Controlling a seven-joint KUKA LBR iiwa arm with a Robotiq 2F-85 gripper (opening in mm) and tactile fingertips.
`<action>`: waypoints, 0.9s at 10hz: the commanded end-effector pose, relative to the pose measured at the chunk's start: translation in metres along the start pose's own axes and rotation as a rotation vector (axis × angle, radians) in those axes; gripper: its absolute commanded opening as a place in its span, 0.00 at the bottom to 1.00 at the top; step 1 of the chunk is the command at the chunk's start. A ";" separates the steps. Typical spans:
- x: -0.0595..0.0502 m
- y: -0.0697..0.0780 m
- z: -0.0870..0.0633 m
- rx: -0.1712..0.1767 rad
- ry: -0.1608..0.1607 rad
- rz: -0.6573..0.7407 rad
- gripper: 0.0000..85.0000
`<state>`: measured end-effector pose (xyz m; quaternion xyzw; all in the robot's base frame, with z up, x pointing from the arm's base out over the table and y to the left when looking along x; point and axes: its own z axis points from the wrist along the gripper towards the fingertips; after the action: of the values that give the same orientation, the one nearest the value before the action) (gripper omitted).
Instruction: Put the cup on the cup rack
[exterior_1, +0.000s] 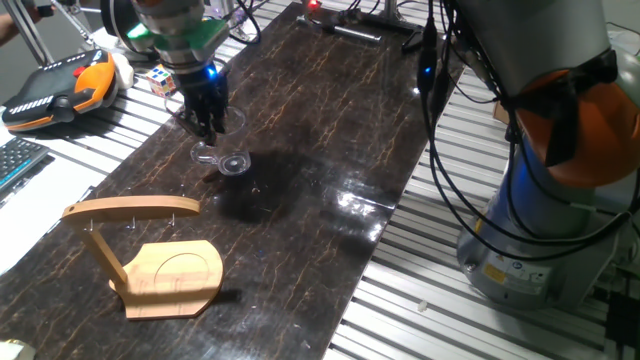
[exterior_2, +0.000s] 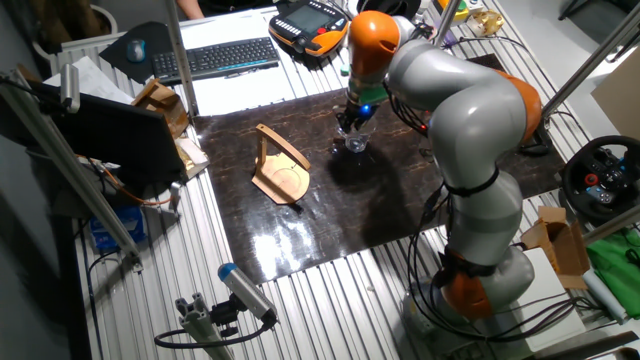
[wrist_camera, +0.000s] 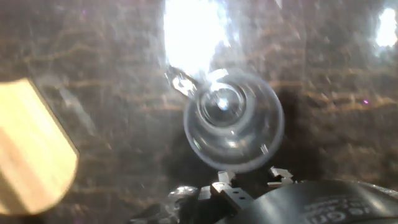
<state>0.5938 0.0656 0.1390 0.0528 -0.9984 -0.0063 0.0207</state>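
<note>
The cup (exterior_1: 228, 158) is a clear glass mug standing on the dark marble-patterned mat (exterior_1: 320, 130), its handle toward the left. My gripper (exterior_1: 208, 128) hangs right above it, with the fingertips at the cup's rim. In the hand view the cup (wrist_camera: 233, 118) is seen from above. The two fingertips (wrist_camera: 224, 180) show apart at its near rim and hold nothing. The cup rack (exterior_1: 170, 272) stands in front of it on the mat, its hooked top bar (exterior_1: 130, 208) free. The other fixed view shows the rack (exterior_2: 280, 175) left of the cup (exterior_2: 355, 143).
A Rubik's cube (exterior_1: 163, 78), an orange teach pendant (exterior_1: 60, 85) and a keyboard (exterior_1: 15, 160) lie left of the mat. The arm's base (exterior_1: 540, 200) and cables stand at the right. Part of the rack's wooden base (wrist_camera: 31, 149) shows at the hand view's left edge.
</note>
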 end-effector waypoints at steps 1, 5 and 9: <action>0.000 -0.001 0.001 0.003 -0.002 -0.012 0.37; 0.001 -0.003 0.003 0.016 -0.007 -0.065 0.01; 0.007 0.002 -0.012 -0.039 0.002 -0.035 0.01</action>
<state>0.5852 0.0683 0.1536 0.0689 -0.9969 -0.0282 0.0251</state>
